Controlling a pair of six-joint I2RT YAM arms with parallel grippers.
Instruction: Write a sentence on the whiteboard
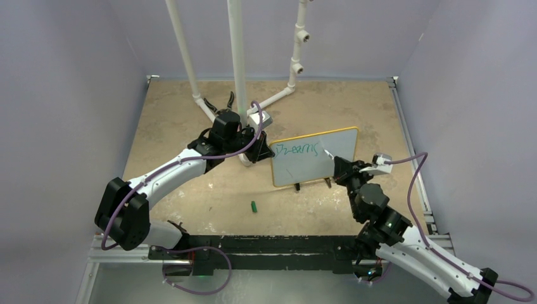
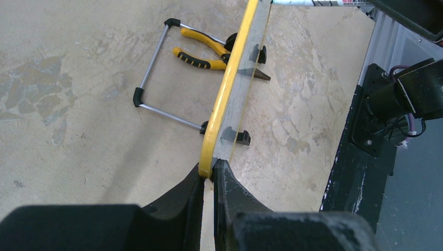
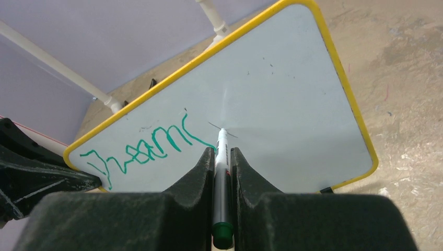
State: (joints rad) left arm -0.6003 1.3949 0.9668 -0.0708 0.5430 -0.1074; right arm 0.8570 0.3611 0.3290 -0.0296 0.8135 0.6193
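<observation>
The whiteboard (image 1: 320, 152) with a yellow rim stands upright on black feet mid-table. Green lettering (image 1: 295, 149) reading "Dreams" is on its upper left; it also shows in the right wrist view (image 3: 138, 152). My left gripper (image 1: 262, 151) is shut on the board's left edge, seen edge-on in the left wrist view (image 2: 209, 170) around the yellow rim (image 2: 230, 86). My right gripper (image 3: 223, 152) is shut on a green marker (image 3: 222, 178) whose tip touches the board (image 3: 282, 94) just right of the last letter. The right gripper also shows in the top view (image 1: 339, 166).
A green marker cap (image 1: 254, 206) lies on the table in front of the board. Yellow-handled pliers (image 2: 203, 49) and a wire stand (image 2: 156, 68) lie behind the board. White pipe posts (image 1: 237, 57) rise at the back. The black base rail (image 1: 266, 244) runs along the near edge.
</observation>
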